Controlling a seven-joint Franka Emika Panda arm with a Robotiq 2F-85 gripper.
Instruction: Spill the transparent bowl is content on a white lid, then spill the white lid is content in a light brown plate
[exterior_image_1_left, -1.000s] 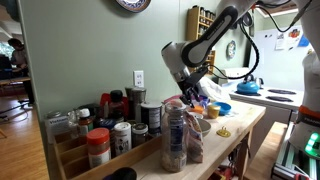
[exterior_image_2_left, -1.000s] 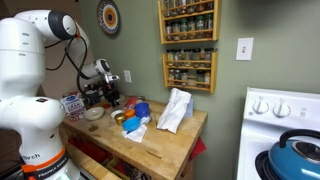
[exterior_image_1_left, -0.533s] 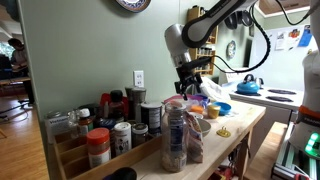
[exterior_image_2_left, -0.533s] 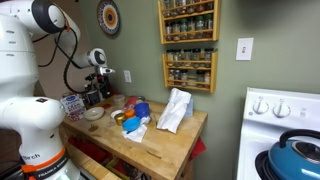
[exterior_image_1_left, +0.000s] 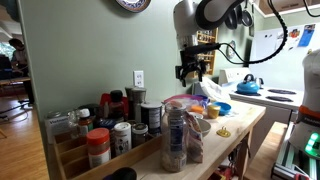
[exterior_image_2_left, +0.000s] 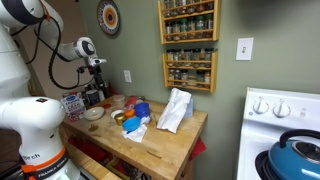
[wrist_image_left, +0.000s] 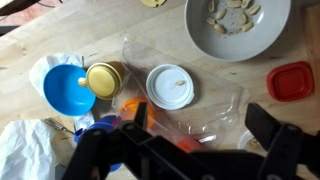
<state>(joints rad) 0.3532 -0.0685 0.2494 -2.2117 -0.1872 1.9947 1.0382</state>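
Observation:
In the wrist view the transparent bag (wrist_image_left: 210, 95) lies on the wooden table as a clear, crinkled plastic shape. The white lid (wrist_image_left: 173, 86) shows at its left part; I cannot tell whether the lid is inside or under it. A small pale crumb sits on the lid. The light brown plate (wrist_image_left: 235, 25) holds a few pale pieces at the top right, and shows too in an exterior view (exterior_image_2_left: 94, 113). My gripper (wrist_image_left: 200, 115) hangs well above these things, open and holding nothing. It also appears raised in both exterior views (exterior_image_1_left: 192, 70) (exterior_image_2_left: 95, 82).
A blue bowl (wrist_image_left: 67, 88), a gold lid (wrist_image_left: 104, 78) and a red lid (wrist_image_left: 291, 80) lie around the white lid. Tall jars (exterior_image_1_left: 175, 135) and a spice rack (exterior_image_1_left: 100, 125) crowd the table's near end. A crumpled white bag (exterior_image_2_left: 175, 110) stands at the table's far end, a stove with kettle (exterior_image_2_left: 295, 155) beyond.
The gripper has let go and opened wide. The arm has risen from low over the table's objects to well above them.

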